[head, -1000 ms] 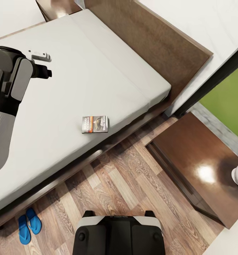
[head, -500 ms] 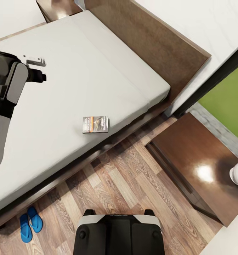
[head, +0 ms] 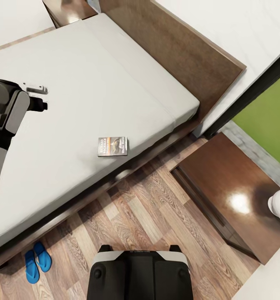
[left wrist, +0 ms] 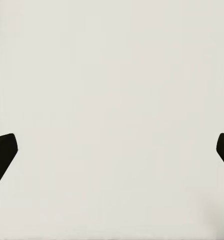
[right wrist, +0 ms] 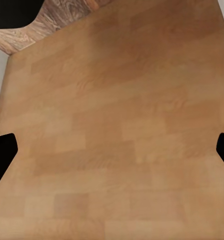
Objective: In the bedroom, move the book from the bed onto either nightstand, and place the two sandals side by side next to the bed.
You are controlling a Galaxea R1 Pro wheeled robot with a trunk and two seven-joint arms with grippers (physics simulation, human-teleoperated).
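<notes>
The book (head: 112,146) lies flat on the grey mattress of the bed (head: 94,83), close to its near edge. Both blue sandals (head: 37,262) rest side by side on the wood floor next to the bed frame, at the lower left. One dark nightstand (head: 223,187) stands at the right, and a corner of another nightstand (head: 67,9) shows at the top. My left gripper (head: 41,103) hovers over the mattress far left of the book. In the left wrist view the left gripper (left wrist: 112,155) is open over bare mattress. My right gripper (right wrist: 112,155) is open above a tan wooden surface.
The brown headboard (head: 186,50) runs along the white wall. A black-framed window (head: 256,91) with grass behind it is at the right. A white rounded part (head: 279,208) hangs over the near nightstand's right end. My base (head: 140,275) stands on plank floor (head: 148,208) between bed and nightstand.
My left arm has drawn back to the left over the mattress. The view has shifted slightly. The book and sandals lie where they were.
</notes>
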